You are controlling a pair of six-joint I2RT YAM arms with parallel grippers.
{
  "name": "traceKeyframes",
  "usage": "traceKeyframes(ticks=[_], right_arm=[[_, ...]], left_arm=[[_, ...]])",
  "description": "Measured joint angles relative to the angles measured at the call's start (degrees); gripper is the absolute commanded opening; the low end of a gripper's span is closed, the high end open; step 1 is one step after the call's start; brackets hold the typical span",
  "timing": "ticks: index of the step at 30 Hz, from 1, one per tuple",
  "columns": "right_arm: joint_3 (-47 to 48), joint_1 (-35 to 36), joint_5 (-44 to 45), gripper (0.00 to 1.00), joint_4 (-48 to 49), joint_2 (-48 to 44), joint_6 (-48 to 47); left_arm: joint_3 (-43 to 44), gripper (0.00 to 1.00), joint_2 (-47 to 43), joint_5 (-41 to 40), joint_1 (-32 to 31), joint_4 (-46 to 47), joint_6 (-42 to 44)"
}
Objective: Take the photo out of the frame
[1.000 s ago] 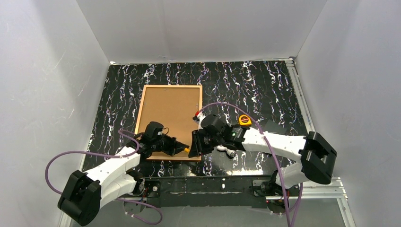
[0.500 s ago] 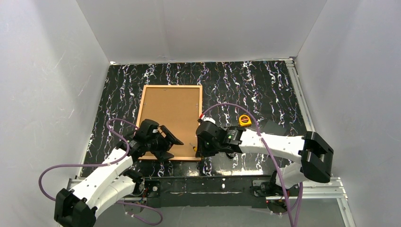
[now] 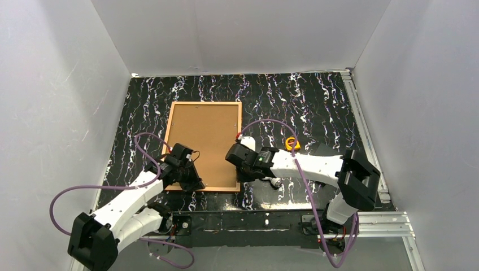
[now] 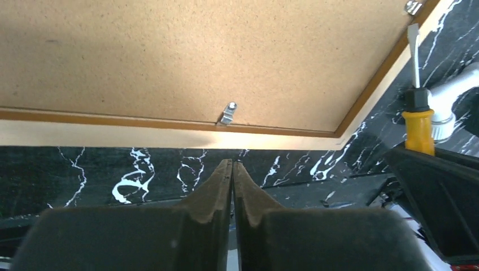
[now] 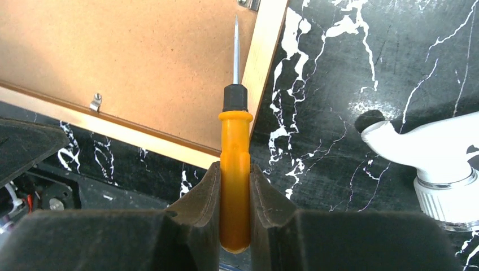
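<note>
Far left: left gripper (image 4: 232, 164) is seen pressed shut, pads together, nothing held between them, tips lying just short of the near rim of the frame (image 3: 204, 135). One frame is counted, laid back-up on the black white-veined table (image 3: 294, 96), left of centre, long sides running away from the arms. Its tan cork-like board is enclosed by a thin reddish-brown rim and a paler outer edge. The photo is hidden by that board in all three views. Two small metal clips are counted on the board in the left wrist view: one at the near rim (image 4: 229, 112), straight ahead of the shut fingertips, and one by the right rim (image 4: 414, 7). No writing is made out on the board. Right of the frame's near right corner, the right gripper (image 5: 235, 169) is clamped on one screwdriver (image 5: 235, 141) by its yellow handle, black collar forward. The thin blade is laid across the frame's right rim, its tip over the board's edge and pointed towards the right-rim clip; contact cannot be judged. Just right of that gripper, one white plastic piece (image 5: 435, 147) is noted on the table, apart from the frame. Farther right and farther from the arms, one yellow tape measure (image 3: 291, 143) is partly covered by the right arm's purple cable; its markings are too small to be read.
</note>
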Motion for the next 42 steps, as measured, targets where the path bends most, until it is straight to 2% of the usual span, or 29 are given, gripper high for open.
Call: traceKeyframes(ticks=[9, 27, 42], right_arm=[[1.73, -0.07, 1.05, 0.01, -1.97, 2.23, 1.4], [7.48, 0.61, 3.67, 0.01, -7.21, 7.3, 5.14], [5.03, 1.2, 4.11, 0.01, -5.81, 5.49, 7.65]], left_arm=[[-3.34, 0.0, 3.96, 0.46, 0.24, 4.26, 2.56], [-3.61, 0.0, 3.02, -2.03, 0.11, 3.1, 2.25], [-3.61, 0.0, 2.99, -2.1, 0.11, 3.04, 1.92]])
